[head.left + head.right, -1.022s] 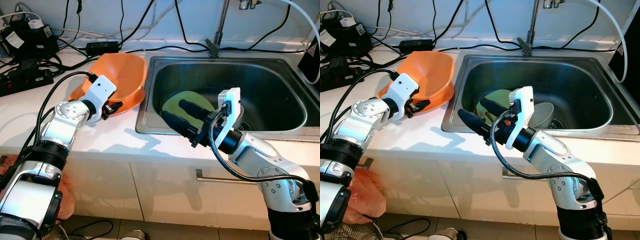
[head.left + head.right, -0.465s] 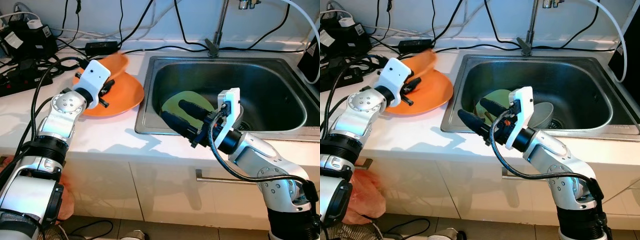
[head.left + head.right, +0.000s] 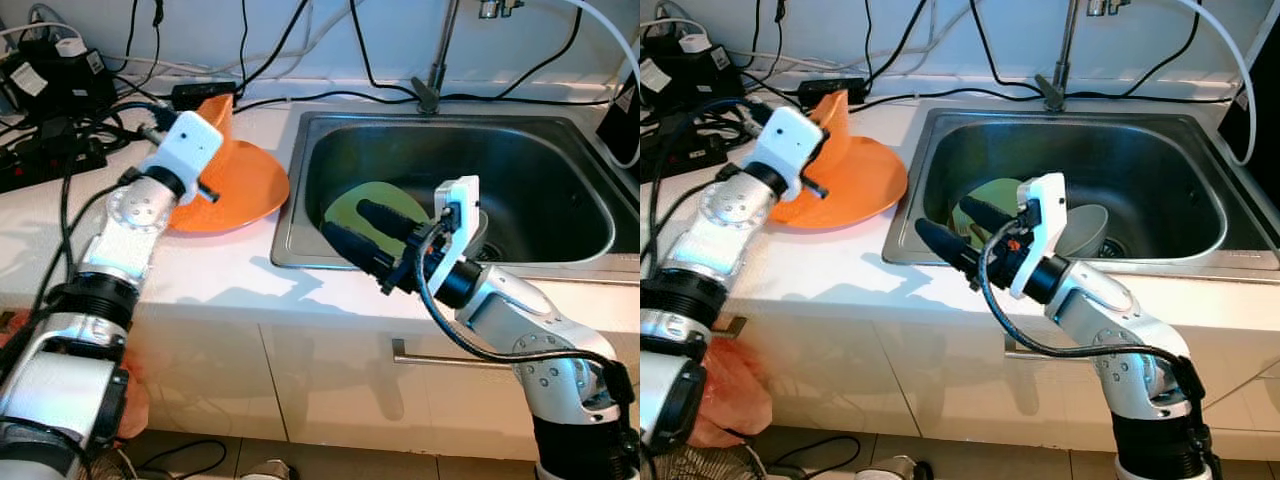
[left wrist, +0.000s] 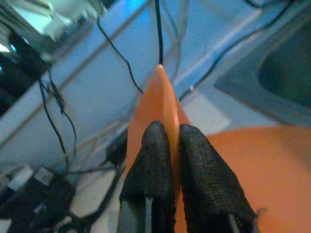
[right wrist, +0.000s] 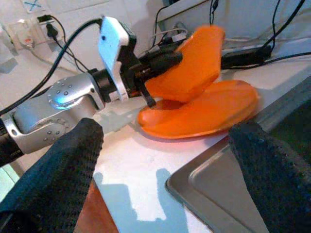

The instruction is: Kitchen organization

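Note:
An orange plate and an orange bowl are on the counter left of the sink. The orange plate (image 3: 250, 185) lies flat. My left gripper (image 4: 167, 141) is shut on the rim of the orange bowl (image 5: 194, 63) and holds it tilted on edge above the back of the flat plate. My right gripper (image 3: 352, 225) hovers open over the sink's front edge, pointing left, with nothing between its fingers. A green plate (image 3: 345, 205) and a whitish-grey bowl (image 3: 1092, 225) lie in the sink (image 3: 440, 122).
The faucet (image 3: 435, 75) rises behind the sink. Power strips and tangled cables (image 3: 50, 80) crowd the counter's back left, with a black adapter (image 3: 205, 92) just behind the orange plate and bowl. An orange-red bag (image 3: 720, 390) hangs below the counter's left end.
My left gripper has lifted the orange bowl off the orange plate and swung it up and back onto its edge. The right arm has stayed still.

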### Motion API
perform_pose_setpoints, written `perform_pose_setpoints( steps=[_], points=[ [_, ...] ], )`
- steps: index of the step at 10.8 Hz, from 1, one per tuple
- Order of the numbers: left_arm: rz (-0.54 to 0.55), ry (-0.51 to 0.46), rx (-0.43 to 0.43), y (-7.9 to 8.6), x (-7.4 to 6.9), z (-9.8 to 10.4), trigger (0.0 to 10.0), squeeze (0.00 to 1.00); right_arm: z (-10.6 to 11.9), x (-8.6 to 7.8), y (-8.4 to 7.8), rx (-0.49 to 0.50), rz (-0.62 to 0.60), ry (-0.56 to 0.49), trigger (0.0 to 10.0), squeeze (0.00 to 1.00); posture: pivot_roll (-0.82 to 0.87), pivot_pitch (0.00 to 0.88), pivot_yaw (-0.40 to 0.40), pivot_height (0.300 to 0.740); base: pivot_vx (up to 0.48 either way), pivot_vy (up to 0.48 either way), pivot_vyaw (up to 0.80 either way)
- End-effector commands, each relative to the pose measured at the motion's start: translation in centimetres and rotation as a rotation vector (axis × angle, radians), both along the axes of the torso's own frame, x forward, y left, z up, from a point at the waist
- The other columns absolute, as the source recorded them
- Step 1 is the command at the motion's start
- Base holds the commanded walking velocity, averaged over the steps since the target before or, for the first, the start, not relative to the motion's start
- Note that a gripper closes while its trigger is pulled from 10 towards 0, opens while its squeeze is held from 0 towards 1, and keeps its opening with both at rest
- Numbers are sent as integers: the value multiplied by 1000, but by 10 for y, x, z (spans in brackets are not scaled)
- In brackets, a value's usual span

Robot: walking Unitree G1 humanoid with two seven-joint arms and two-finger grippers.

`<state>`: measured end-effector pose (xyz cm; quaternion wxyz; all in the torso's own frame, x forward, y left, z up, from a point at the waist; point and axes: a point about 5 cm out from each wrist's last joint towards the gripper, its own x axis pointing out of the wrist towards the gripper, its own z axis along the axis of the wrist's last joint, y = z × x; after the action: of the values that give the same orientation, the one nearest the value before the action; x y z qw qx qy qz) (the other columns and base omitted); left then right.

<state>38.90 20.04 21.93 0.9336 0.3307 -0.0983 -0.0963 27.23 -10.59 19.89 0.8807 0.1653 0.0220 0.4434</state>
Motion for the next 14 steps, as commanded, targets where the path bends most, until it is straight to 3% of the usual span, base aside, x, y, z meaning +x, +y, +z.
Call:
perform_pose_setpoints(
  steps=[1,3,4,5,8,12,14],
  points=[
    [-23,-126,22,-8,-2,19,0,0,1,2,-1,2,-18,-1,10000,0,117,11,75,740,0,0,0],
    [-95,-240,75,-27,-11,21,0,0,2,7,-5,19,-53,6,10000,0,120,10,74,740,0,0,0],
    [-154,-295,160,-40,-17,20,0,0,3,11,-8,28,-74,9,10000,0,121,7,73,740,0,0,0],
    [-178,-309,193,-44,-19,19,0,0,3,12,-9,32,-84,10,10000,0,123,6,72,740,0,0,0],
    [-397,-400,493,-75,-41,-10,0,0,14,32,-26,160,-237,46,10000,0,129,0,70,740,0,0,0],
    [-490,-555,608,-79,-58,-17,0,0,21,51,-43,289,-320,162,10000,0,133,0,60,740,0,0,0],
    [-533,-614,639,-79,-65,-23,0,0,27,60,-45,331,-264,223,10000,0,138,0,52,740,0,0,0]
  ],
)
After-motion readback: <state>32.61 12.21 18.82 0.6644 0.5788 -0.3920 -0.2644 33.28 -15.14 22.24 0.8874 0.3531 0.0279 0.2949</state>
